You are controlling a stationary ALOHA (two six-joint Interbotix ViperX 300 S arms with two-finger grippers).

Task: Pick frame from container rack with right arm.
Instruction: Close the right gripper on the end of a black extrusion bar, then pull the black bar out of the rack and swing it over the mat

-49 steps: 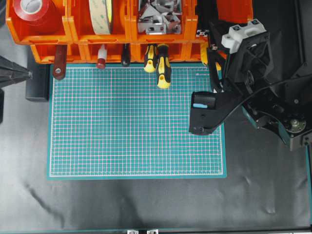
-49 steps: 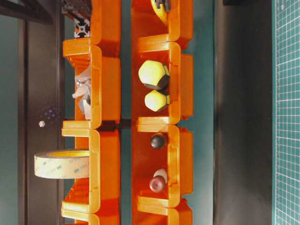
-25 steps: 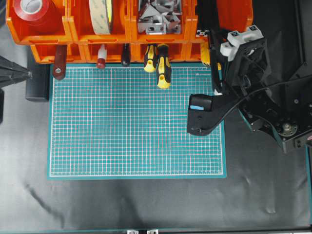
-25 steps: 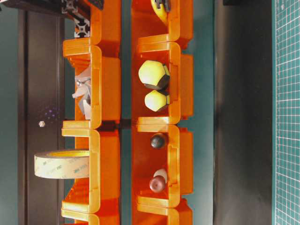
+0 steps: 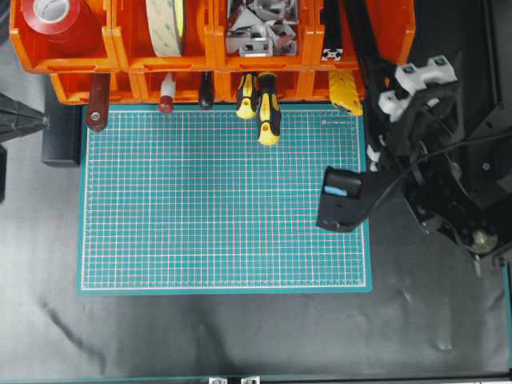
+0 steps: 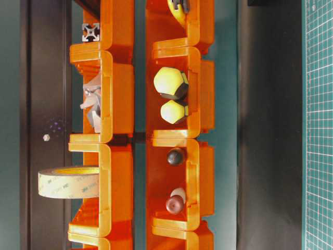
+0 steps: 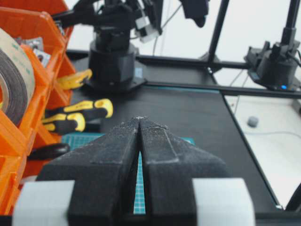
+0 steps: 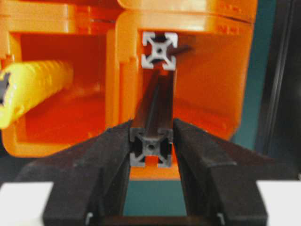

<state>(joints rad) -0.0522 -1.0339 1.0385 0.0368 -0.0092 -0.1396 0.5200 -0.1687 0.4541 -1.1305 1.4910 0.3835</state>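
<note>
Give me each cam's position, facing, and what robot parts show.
Overhead: above, facing down on green mat, rack; right arm shows.
Table-level: low, image turned sideways, facing the rack fronts; no robot.
Left wrist: behind shut left gripper, facing right arm's base.
Right wrist: right gripper clamping frame.
Shared: frame end in overhead, table-level.

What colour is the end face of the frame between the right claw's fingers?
Silvery grey, with a slotted cross pattern; the frame itself runs black behind it. Clearest in the right wrist view.

Overhead: container rack (image 5: 212, 60) top cut off by the upper edge; frame (image 5: 332, 36) beside the right arm (image 5: 424, 160), its black body visible above its slotted end. Table-level: tape roll (image 6: 67, 182) half hidden behind a bin wall. Right wrist: yellow handle (image 8: 33, 92) blurred and cropped at left.
</note>
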